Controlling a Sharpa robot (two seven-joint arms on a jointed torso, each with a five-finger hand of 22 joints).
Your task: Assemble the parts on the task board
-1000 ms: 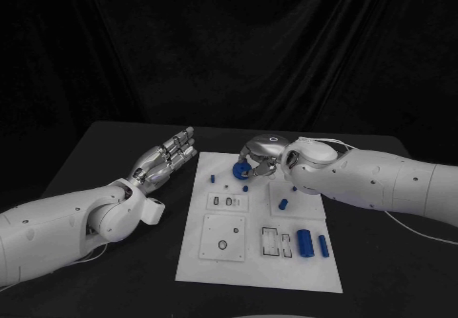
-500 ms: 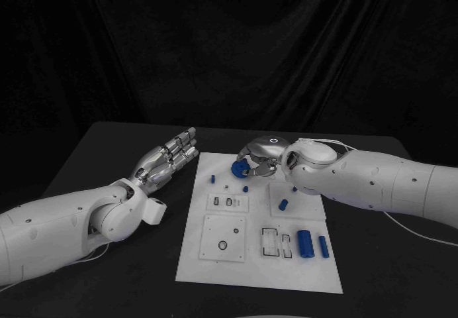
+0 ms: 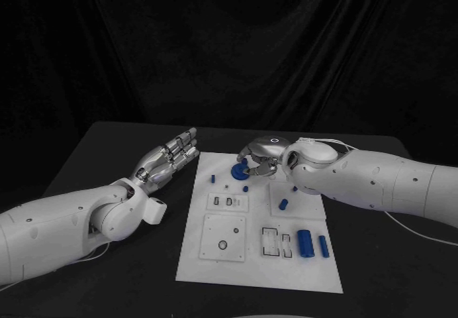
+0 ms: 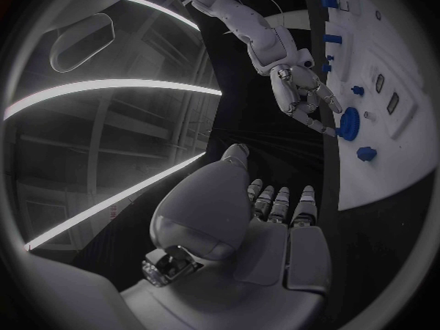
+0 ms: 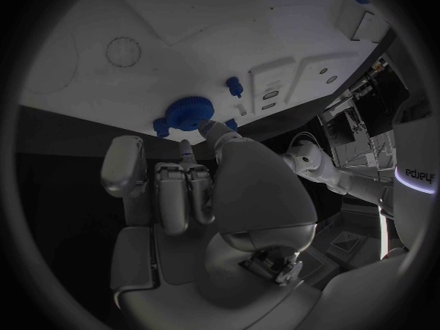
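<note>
The robot's right hand (image 3: 256, 159) pinches a blue gear (image 3: 237, 171) between its fingertips over the far end of the white task board (image 3: 256, 275), toward twelve o'clock on the plate, with a short blue peg (image 3: 212, 177) standing on the board at the gear's eight o'clock and another small blue part (image 3: 245, 188) at its five o'clock. The right wrist view shows the gear (image 5: 189, 113) held at the fingertips just above the board's surface; whether it already touches the board cannot be told. The left hand (image 3: 170, 158) hangs released, fingers straight and apart, over the black table (image 3: 105, 139) at the board's nine o'clock side, holding nothing. Two larger blue cylinders (image 3: 304, 242) lie near the board's four o'clock corner, well apart from the work. To seat the gear well, the hand would likely need to keep it level, centre its bore over the intended post, and lower straight before letting go; a tilted gear could bind or knock the neighbouring peg.
</note>
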